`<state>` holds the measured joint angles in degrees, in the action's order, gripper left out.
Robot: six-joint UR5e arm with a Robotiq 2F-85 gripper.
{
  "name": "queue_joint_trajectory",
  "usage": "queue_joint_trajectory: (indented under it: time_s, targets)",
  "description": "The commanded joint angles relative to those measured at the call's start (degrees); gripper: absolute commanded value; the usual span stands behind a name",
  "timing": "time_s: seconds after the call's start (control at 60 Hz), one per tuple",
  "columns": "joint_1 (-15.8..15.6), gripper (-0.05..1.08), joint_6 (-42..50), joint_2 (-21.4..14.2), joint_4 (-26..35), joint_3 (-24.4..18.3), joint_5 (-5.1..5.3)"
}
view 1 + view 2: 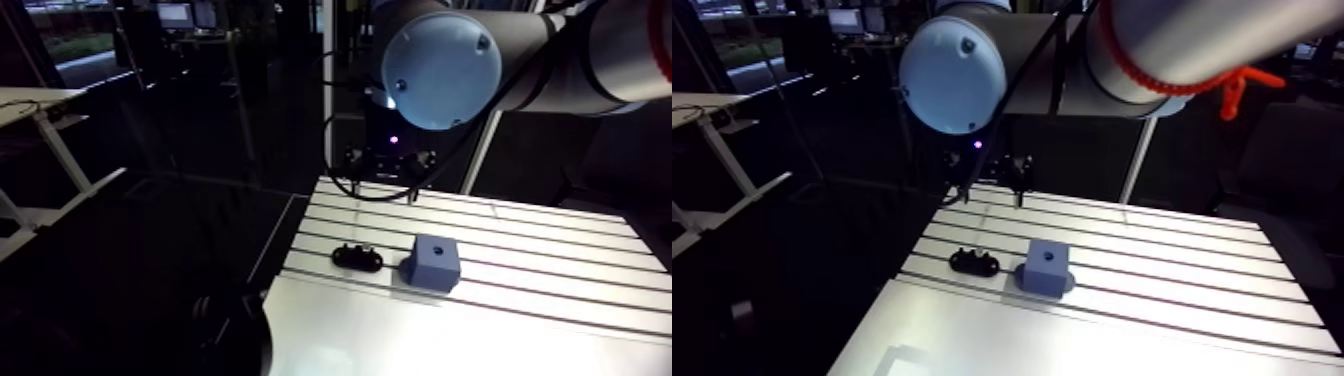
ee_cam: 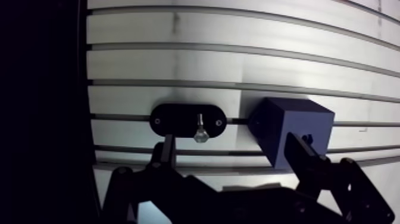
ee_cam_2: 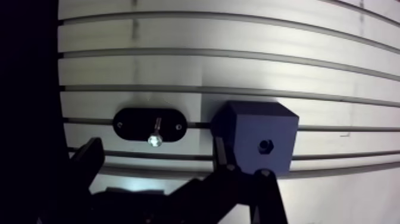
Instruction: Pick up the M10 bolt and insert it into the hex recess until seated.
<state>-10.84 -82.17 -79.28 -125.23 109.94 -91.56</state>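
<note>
One M10 bolt (image 2: 200,129), one black oval holder (image 2: 187,121) and one blue block (image 2: 291,127) lie on the slotted table (image 2: 178,65), and one gripper (image 2: 230,143) hangs above them. The holder is near the table's side edge. The block is just beside it, further from that edge and along the same slot, and the two do not touch. The bolt rests on the middle of the holder with its bright hex head turned toward the gripper. Whether it lies flat or stands cannot be told. Only the wrist view shows the bolt. In the arm view the holder is a dark shape with two small bumps and the bolt cannot be made out. The arm view shows the hex recess (image 1: 437,249) as a small dark hole in the block's top face. One eye of the wrist view shows that hole clearly, and in the other a finger partly hides it. In the wrist view the fingers (image 2: 303,156) are spread wide, holding and touching nothing, and the gap between them takes in the bolt and the block's near corner.
</note>
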Motion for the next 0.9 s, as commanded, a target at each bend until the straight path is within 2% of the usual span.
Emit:
queue_joint_trajectory:
  time_s: [0.017,0.083,0.283,0.417,0.9]
  targets:
    - [-0.3,0.01,0.2,0.6,-3.9,2.0,0.26]
    - [-0.3,0.01,0.1,1.1,-6.0,2.5,0.61]
    - [-0.7,0.01,0.3,1.9,-7.2,4.6,0.47]
    - [-1.2,0.01,0.2,2.8,-10.7,5.7,0.64]
    - [-3.3,0.01,0.3,3.7,-11.1,6.7,0.64]
